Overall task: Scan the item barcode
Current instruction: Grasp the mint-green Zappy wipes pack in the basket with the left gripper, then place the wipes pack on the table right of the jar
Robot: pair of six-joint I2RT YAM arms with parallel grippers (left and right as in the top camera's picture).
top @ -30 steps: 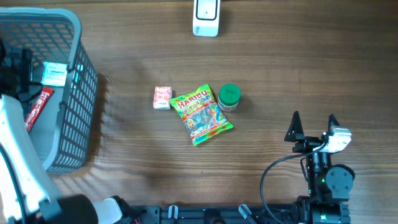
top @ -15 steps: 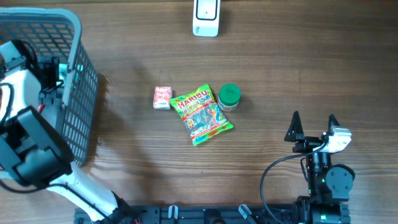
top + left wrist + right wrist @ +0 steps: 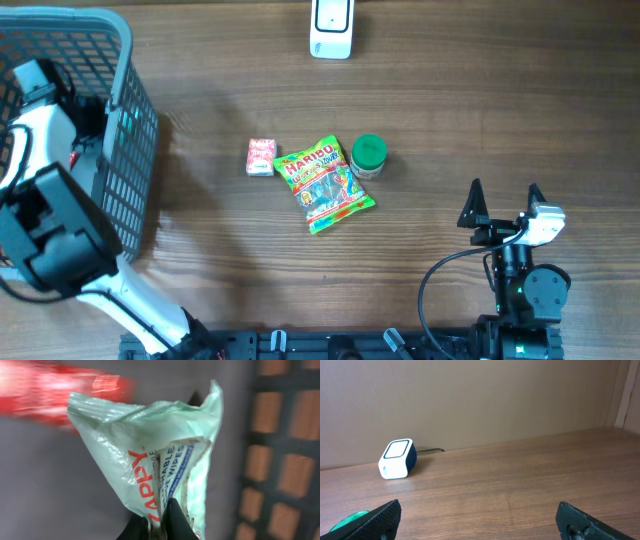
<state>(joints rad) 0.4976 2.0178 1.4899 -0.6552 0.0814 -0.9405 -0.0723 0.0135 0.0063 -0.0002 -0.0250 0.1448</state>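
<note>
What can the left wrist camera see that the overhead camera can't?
Only left wrist: a wipes pack pinched in the shut left end effector, with a blurry red thing near it. Only overhead: the scanner, candy bag, pink box, green-lid jar and the open right end effector. Both: the basket and its mesh wall.

"HARIBO" in red on the candy bag [image 3: 325,183], centre of overhead view. Left wrist view, frame centre: green wipes packet [image 3: 160,460] reads "ZAPPY" in red and "WIPES" in blue; smaller print illegible.
</note>
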